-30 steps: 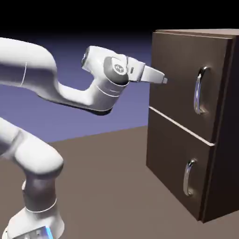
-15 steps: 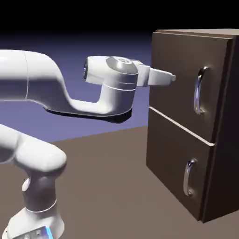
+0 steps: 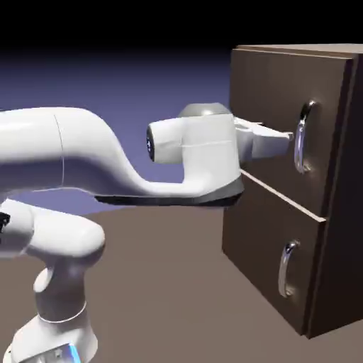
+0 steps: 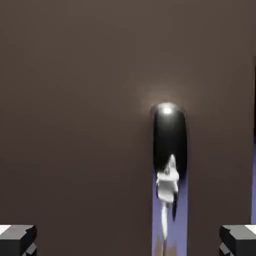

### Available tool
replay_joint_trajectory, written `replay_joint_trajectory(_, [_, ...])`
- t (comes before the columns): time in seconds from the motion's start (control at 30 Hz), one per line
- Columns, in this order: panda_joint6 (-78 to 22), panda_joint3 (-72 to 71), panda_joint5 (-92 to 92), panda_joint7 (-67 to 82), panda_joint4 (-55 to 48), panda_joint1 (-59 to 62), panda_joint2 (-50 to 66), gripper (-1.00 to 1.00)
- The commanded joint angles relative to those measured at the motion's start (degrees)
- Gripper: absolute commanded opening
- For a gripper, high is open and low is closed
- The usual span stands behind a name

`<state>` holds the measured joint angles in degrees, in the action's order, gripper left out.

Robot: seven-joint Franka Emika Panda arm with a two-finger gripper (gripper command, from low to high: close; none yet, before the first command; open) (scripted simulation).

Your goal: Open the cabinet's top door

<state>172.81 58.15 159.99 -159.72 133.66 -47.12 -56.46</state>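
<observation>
In the exterior view, the glossy white arm (image 3: 92, 152), all rounded casings and smooth tubes, stands at the left over the flat, matte brown bench (image 3: 156, 276). Right of it, the blocky gripper (image 3: 289, 135) is spread wide, its small grey squared tips apart in the hand view, near the upper handle (image 3: 300, 138). That handle is a curved, mirror-bright metal bar on the top door (image 3: 266, 106), a flat dark-brown panel closed on the boxy cabinet (image 3: 347, 177) at the right. A pale strip (image 3: 276, 192) divides it from the lower panel (image 3: 266, 244), which bears a shorter curved handle (image 3: 286, 269).
</observation>
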Motion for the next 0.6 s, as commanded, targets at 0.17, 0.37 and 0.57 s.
replay_joint_trajectory(0.17, [-1.4, 5.2, 5.4, -3.9, -5.1, -7.6, 1.5, 0.00])
replay_joint_trajectory(0.37, [-3.8, 4.5, 5.4, -6.0, -4.9, -7.3, 3.9, -1.00])
replay_joint_trajectory(0.57, [-8.7, -4.6, -0.6, -5.8, 3.9, 5.2, 4.5, -1.00])
